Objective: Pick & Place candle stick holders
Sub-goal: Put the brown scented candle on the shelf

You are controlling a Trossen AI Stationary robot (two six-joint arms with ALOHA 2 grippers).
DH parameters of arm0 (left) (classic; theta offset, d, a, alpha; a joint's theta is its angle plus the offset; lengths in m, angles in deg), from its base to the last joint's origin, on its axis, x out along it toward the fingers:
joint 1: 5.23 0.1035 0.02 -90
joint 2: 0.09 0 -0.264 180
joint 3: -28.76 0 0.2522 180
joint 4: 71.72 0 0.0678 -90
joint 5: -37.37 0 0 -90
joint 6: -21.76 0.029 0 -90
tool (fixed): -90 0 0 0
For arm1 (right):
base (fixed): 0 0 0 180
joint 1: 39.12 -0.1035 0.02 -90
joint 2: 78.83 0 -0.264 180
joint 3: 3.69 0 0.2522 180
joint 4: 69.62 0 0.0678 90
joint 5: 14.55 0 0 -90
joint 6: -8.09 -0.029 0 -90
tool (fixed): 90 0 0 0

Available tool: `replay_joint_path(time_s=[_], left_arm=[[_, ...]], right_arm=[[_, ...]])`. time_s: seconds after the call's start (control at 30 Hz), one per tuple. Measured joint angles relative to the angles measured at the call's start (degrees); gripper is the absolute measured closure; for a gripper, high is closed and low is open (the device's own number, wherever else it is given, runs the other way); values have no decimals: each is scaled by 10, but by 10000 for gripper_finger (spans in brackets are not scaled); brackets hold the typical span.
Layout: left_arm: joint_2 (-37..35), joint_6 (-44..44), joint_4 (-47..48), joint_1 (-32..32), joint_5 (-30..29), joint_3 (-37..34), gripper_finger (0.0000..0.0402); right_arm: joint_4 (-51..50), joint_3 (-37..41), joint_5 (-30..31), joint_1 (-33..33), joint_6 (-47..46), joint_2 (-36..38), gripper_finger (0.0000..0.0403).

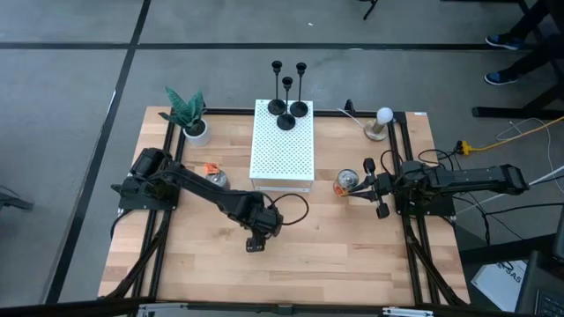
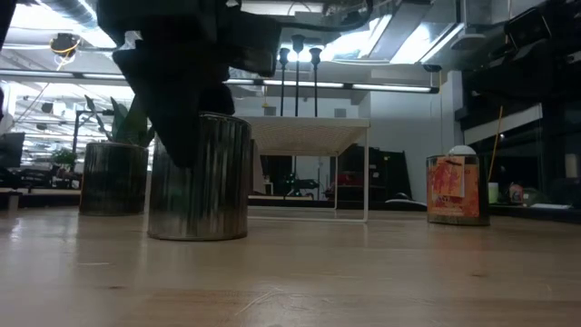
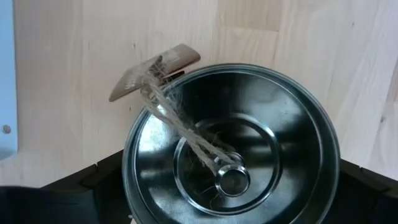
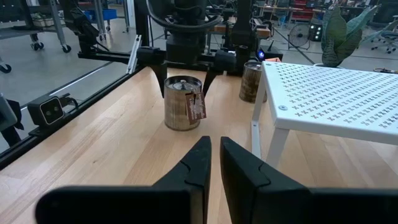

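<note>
Three black candle stick holders [image 1: 286, 110] stand on their round bases at the far end of a white perforated riser [image 1: 282, 154]; their stems also show in the low view [image 2: 298, 77]. My left gripper [image 1: 256, 239] points down, open, over a silver tin [image 4: 182, 112] on the table in front of the riser. Its fingers [image 4: 160, 78] stand close on either side of the tin. The left wrist view looks into the tin [image 3: 230, 149], which has twine and a wooden tag [image 3: 155, 68]. My right gripper [image 4: 216, 155] is shut and waits at the table's right side.
Two more tins with orange tags stand left [image 1: 216, 179] and right [image 1: 346, 182] of the riser. A potted plant [image 1: 189, 114] is at the far left, a white bulb on a wooden base [image 1: 382, 123] at the far right. Bare wood [image 1: 335, 264] lies toward the near edge.
</note>
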Motion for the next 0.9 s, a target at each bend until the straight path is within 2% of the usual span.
replay_joint_path(time_s=[0.07,0.47,0.67,0.9], left_arm=[[-1,-8,0,1,0,0,50],[-6,-49,-12,8,-2,23,53],[-8,-47,-4,18,-3,70,53],[-9,-28,39,43,6,157,53]], right_arm=[[0,0,0,0,0,0,363],[0,0,0,0,0,0,363],[0,0,0,0,0,0,363],[0,0,0,0,0,0,363]])
